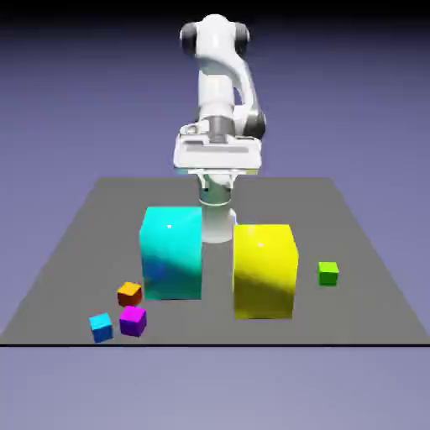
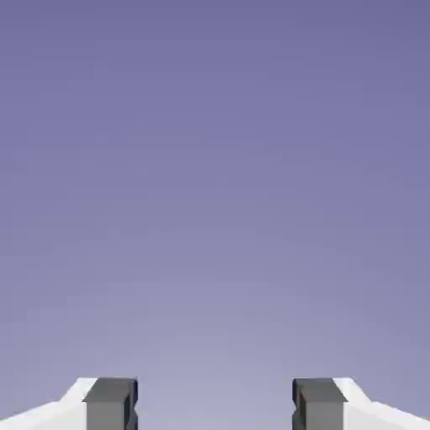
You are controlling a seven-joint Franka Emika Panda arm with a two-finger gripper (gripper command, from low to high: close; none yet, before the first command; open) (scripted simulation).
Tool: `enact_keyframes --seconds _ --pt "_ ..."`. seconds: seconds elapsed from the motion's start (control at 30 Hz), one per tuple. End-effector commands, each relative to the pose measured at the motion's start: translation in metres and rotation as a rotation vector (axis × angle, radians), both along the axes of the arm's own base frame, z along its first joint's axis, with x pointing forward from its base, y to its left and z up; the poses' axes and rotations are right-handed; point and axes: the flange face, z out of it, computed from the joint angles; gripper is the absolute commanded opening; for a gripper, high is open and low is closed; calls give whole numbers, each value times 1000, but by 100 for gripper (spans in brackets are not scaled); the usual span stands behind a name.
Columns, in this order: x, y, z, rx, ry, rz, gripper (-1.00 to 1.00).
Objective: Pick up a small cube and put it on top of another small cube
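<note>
While the pincer [image 2: 215, 405] gapes, glossy rounded blocks, plain orange cube [image 1: 129, 294]

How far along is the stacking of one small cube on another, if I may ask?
Nothing is stacked yet: the orange cube and green cube sit apart on the table. Nothing is in hand; the claw is open and empty. Grasping, carrying and placing all remain.
</note>
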Motion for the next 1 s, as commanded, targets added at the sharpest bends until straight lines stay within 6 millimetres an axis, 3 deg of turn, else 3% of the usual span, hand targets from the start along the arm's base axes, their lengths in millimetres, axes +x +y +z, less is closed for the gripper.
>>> enact_keyframes --seconds 0.0,0.23,0.47,0.7,0.97 --pt "8 -8 -7 9 46 -13 0" --pt "55 -65 -68 72 363 -98 0" --pt "80 -127 -138 132 668 -180 0" --pt "83 -189 -206 189 954 -260 0" --pt "67 -255 -272 245 1254 -351 0"
